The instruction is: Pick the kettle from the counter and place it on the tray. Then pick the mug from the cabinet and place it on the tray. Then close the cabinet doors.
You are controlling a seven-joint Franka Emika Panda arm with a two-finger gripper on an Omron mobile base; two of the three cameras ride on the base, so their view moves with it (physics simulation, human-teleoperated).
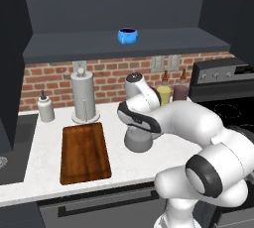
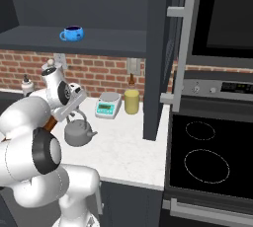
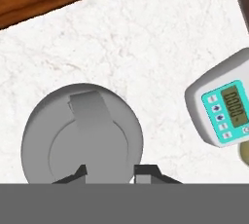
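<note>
Our gripper point(image 3: 109, 172) hangs directly above the kettle point(image 3: 82, 135), its fingertips point(image 3: 80, 172) spread apart with nothing between them. The kettle stands on the counter point(image 3: 160, 38), with the tray point(image 1: 84, 152) just beside it at nine o'clock in the left base view. We judge it rigid, smooth metal, fairly light if empty, and slippery on the rounded body, so the thin arched handle over the lid is where we should take hold. A kitchen scale point(image 3: 224, 106) lies at one o'clock. The mug point(image 1: 127, 35) sits on the cabinet point(image 1: 74, 48) shelf at twelve.
</note>
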